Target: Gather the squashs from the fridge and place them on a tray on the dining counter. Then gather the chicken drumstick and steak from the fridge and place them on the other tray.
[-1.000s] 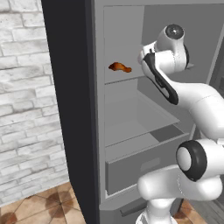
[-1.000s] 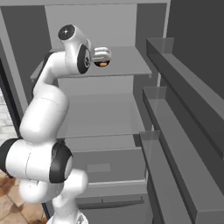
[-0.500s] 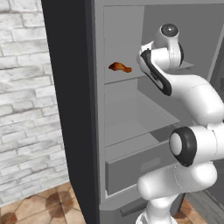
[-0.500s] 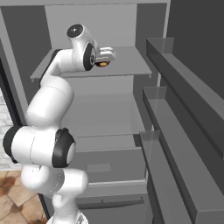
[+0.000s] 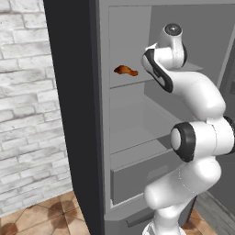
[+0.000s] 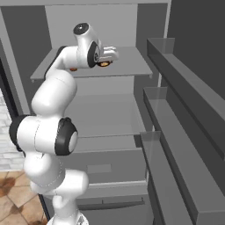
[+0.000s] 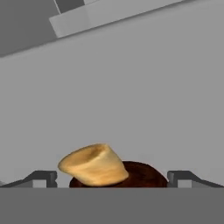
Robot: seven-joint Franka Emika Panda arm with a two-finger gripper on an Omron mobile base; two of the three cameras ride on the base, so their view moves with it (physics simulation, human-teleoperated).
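Note:
The fridge stands open, and my arm reaches onto its upper shelf. My gripper hovers just above that shelf, open. In the hand view the steak, a dark red-brown lump with a tan edge, lies between my gripper's two fingertips, apart from both. The same steak shows as an orange-brown spot under the hand. The chicken drumstick lies on the same shelf, further left, clear of the hand. No squash, tray or dining counter is in view.
The fridge door with its stepped door shelves stands open close on the right. Below the upper shelf come a bare middle shelf and a drawer. A white brick wall and tiled floor lie left of the fridge.
The arm's upper joints have risen and shifted a little while the hand has moved deeper into the fridge, over the steak on the upper shelf. The jaws stay open.

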